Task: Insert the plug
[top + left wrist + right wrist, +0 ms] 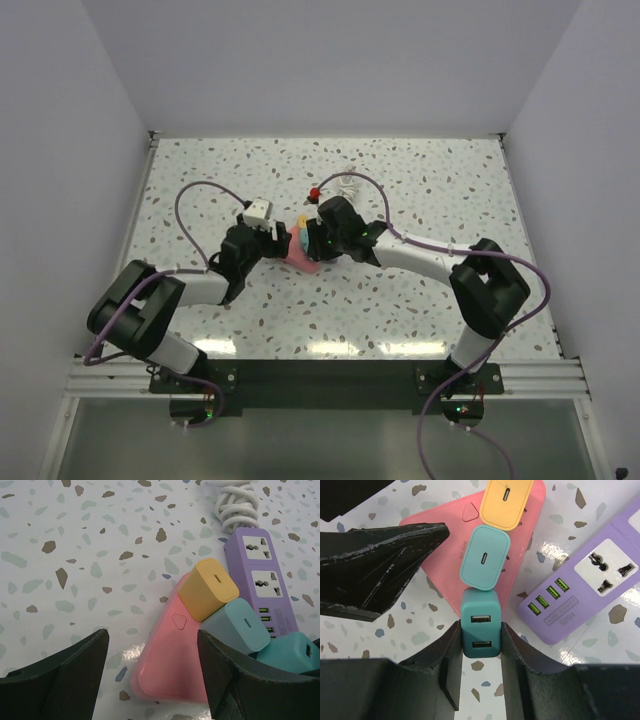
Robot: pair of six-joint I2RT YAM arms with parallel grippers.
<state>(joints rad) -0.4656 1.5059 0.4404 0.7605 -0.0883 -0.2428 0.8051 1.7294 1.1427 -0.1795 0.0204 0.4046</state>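
Note:
My right gripper (480,631) is shut on a dark teal two-port USB plug (480,607), seen again in the left wrist view as the dark teal plug (290,652). The plug sits at the near corner of the pink triangular power strip (445,514), in line with a light teal charger (485,557) and a yellow charger (505,502) standing on the strip. My left gripper (152,640) is open, its fingers on either side of the pink strip (170,665). In the top view both grippers, left (270,240) and right (315,238), meet over the strip (303,258).
A purple power strip (580,595) with sockets and green USB ports lies right beside the pink one; its coiled white cable (237,505) trails toward the back. A left gripper finger (385,565) reaches into the right wrist view. White walls enclose the speckled table (450,170).

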